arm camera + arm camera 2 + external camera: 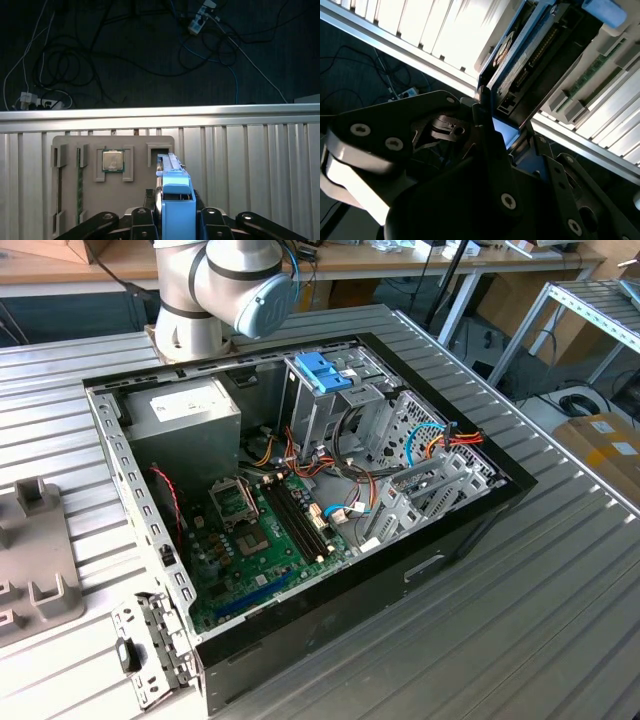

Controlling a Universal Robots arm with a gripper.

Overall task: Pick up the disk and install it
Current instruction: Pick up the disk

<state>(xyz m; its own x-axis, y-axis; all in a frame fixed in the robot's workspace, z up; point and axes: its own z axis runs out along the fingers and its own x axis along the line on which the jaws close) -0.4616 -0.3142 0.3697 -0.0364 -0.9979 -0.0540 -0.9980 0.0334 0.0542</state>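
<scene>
The pincer (172, 226) is closed on the disk (172, 192). In the first wrist view its dark linkages flank the blue carrier frame closely on both sides. In the second wrist view one finger (481, 107) lies against the end of the disk (517, 60).

The disk stands on edge over the grey tray (70, 200), its blue frame and silver body running away from the camera. Its far end reaches a bracket-shaped recess of the tray. Whether it touches the tray or hangs just clear of it I cannot tell.

Beside the disk on the tray, a square processor chip (113, 161) sits flat in its own recess. Beyond the chip, well apart from the disk, a thin green memory stick (80, 185) lies in a long slot. The tray rests on the ribbed metal table (250, 165), near the table's edge. Past that edge, lower down, a dark floor carries loose cables (125, 55) and a white power strip (37, 102).

In the exterior view the tray (35, 575) has an open computer case (460, 530) beside it on the exterior view's right, on the same table and apart from it. Inside the case, the green motherboard (255, 540) lies nearer the tray. A blue handle (322, 372) tops the metal drive cage farther from the tray. The arm's base (200, 300) stands beyond the case.
</scene>
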